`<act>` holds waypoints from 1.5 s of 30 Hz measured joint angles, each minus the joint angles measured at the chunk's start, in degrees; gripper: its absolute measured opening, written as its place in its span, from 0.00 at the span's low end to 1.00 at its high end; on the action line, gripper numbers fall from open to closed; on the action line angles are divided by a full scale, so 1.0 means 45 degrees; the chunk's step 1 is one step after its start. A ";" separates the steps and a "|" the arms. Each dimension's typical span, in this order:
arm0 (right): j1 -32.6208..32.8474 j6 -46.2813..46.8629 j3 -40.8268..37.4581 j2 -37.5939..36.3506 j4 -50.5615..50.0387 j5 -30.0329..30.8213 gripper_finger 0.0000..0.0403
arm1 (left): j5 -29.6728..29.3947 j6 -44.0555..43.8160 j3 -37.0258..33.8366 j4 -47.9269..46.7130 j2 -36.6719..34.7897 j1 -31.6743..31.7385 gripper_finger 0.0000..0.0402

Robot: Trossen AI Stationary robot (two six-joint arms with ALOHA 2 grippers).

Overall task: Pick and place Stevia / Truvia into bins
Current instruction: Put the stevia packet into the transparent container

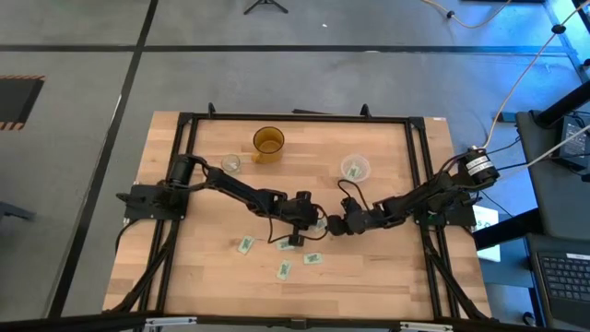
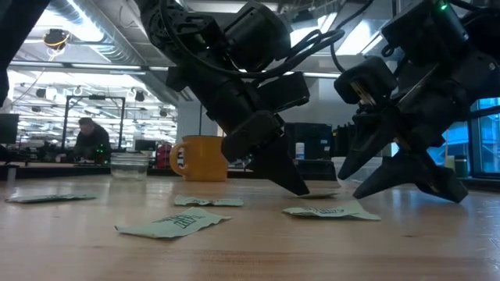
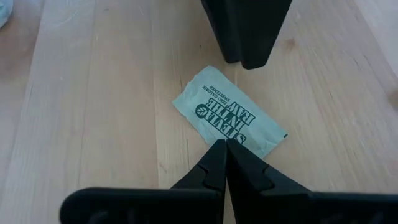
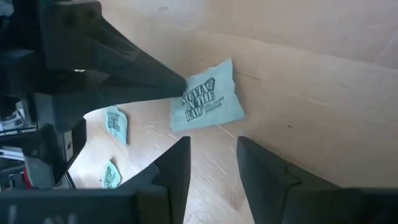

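Observation:
A pale green Stevia packet [image 3: 227,112] with green print lies flat on the wood between my two grippers; the right wrist view shows this packet [image 4: 205,102] too. My left gripper [image 3: 224,144] is shut, its tips at the packet's edge. My right gripper [image 4: 212,155] is open and stands just short of the packet's other side, touching nothing. Four more packets [image 1: 244,244] [image 1: 284,270] [image 1: 313,259] lie flat nearer the table's near edge. The small glass cup [image 1: 230,163] and the wider translucent cup [image 1: 355,168] stand toward the far edge. My left gripper has its shut fingertips [image 3: 219,152] set down on one long edge of the packet [image 3: 239,138], coming slanting from above. The packet lies flat on the table under the tips. Whether the edge is pinched between the fingers I cannot tell.
An amber-brown cup [image 1: 268,142] stands between the two clear cups near the far edge. A black frame [image 1: 295,118] runs around the tabletop. Both arms meet at the table's middle, close together. In the low view a person [image 2: 92,140] sits far behind the table.

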 joint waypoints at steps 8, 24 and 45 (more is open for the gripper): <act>-0.0136 0.0053 -0.0005 0.0010 -0.0145 -0.0039 0.33 | 0.0790 -0.0005 -0.0034 0.0691 0.0045 -0.0015 0.01; -0.0379 -0.0312 0.0385 0.0034 -0.0493 -0.0015 0.32 | 0.0510 -0.0029 -0.0044 0.0963 0.0049 0.0019 0.01; -0.0398 -0.0903 0.0491 0.0034 -0.0778 -0.0019 0.01 | 0.0486 0.0145 -0.0044 0.0966 0.0019 0.0010 0.02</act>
